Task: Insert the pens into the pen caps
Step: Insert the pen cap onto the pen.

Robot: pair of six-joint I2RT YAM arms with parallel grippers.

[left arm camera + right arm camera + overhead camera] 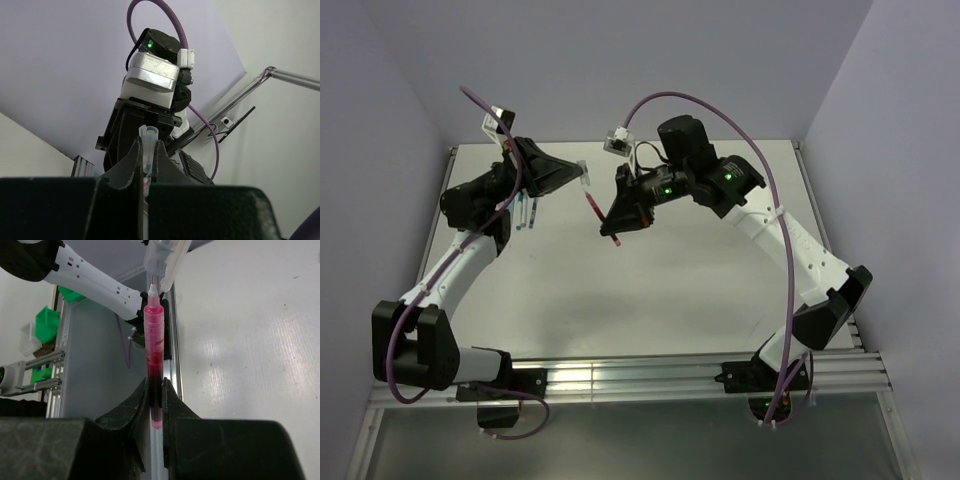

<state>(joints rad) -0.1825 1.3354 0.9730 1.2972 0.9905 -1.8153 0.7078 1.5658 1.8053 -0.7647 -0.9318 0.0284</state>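
Squeezing the red pen (pixel 154 340), the right gripper (pixel 155 392) faces the cap (pixel 148 134) the left gripper (pixel 146 152) pinches — tilted, it could miss.

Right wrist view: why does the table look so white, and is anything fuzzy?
Right wrist view: light glares off the table; the red pen is sharp, the clear cap above it looks soft. Top external view: even light, only faint shadows.
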